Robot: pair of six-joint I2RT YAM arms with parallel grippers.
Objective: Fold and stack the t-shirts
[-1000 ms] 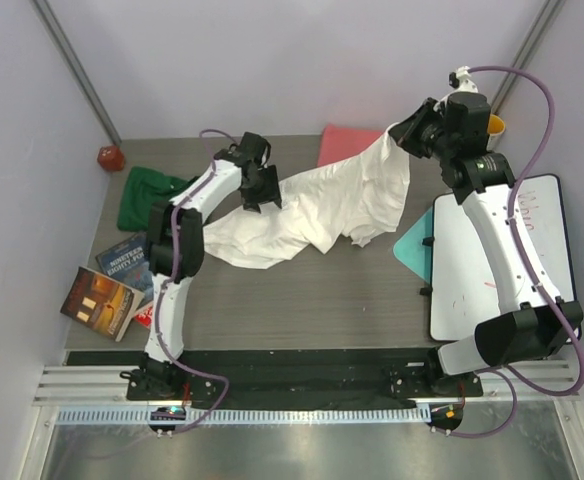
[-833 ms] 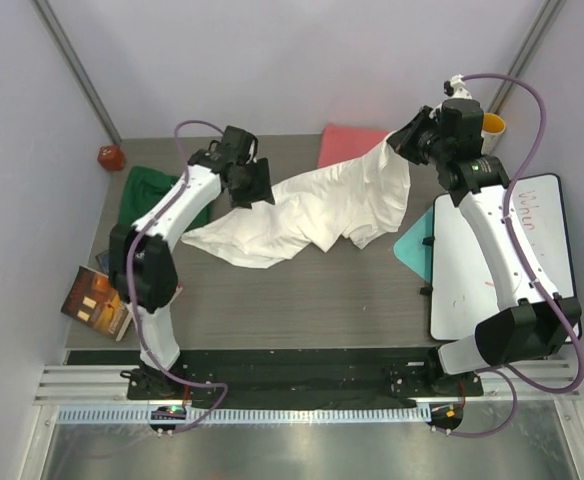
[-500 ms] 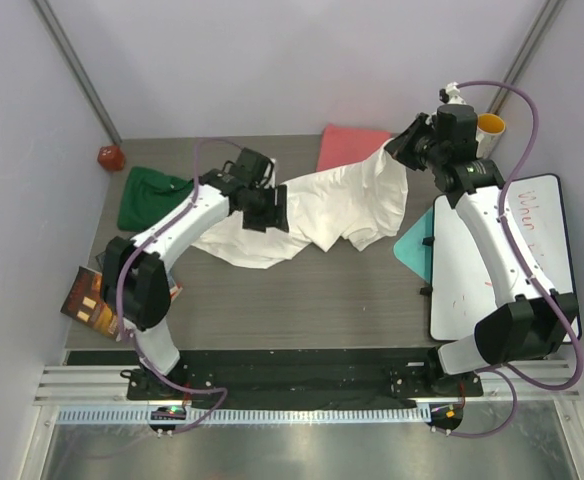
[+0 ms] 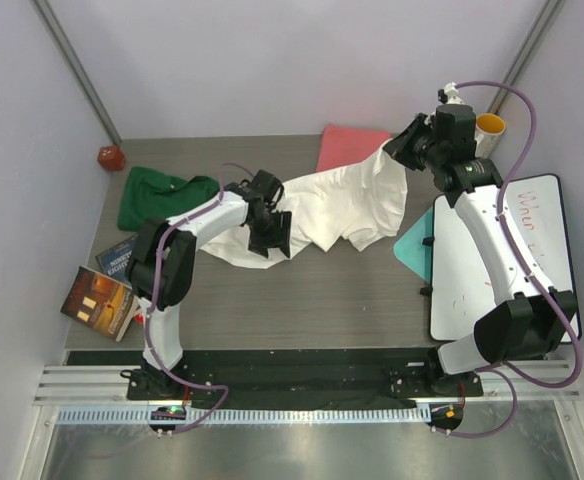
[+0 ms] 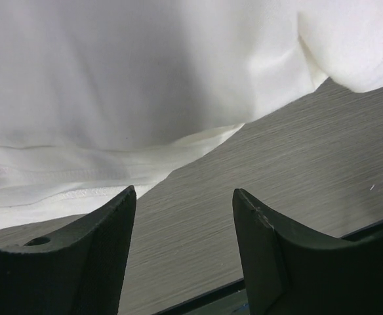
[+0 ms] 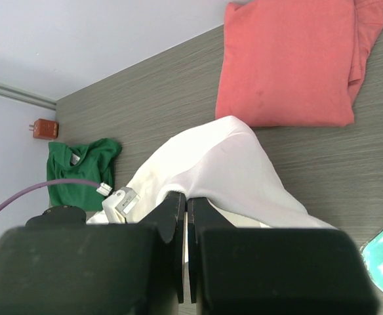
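Observation:
The large white t-shirt [image 4: 342, 205] lies crumpled across the middle of the table, its far right corner lifted. My right gripper [image 4: 400, 146] is shut on that corner, and the right wrist view shows cloth [image 6: 231, 164] pinched in the right gripper [image 6: 186, 197]. My left gripper [image 4: 272, 236] hovers over the shirt's near left edge, open. In the left wrist view the left gripper [image 5: 185, 192] has bare table between its fingers and the white hem [image 5: 113, 85] just beyond. The dark green t-shirt [image 4: 157, 195] is bunched at the left. The coral-pink t-shirt [image 4: 350, 145] lies folded at the back.
Two books [image 4: 102, 300] lie at the near left. A whiteboard [image 4: 492, 260] covers the right side, with a teal sheet [image 4: 414, 250] poking out from under it. A yellow cup [image 4: 490, 125] stands at the back right and a small red object [image 4: 110, 157] at the back left.
My left arm has swung from the shirt's far left edge across to its near edge, jaws open throughout. The right gripper kept its hold and barely shifted.

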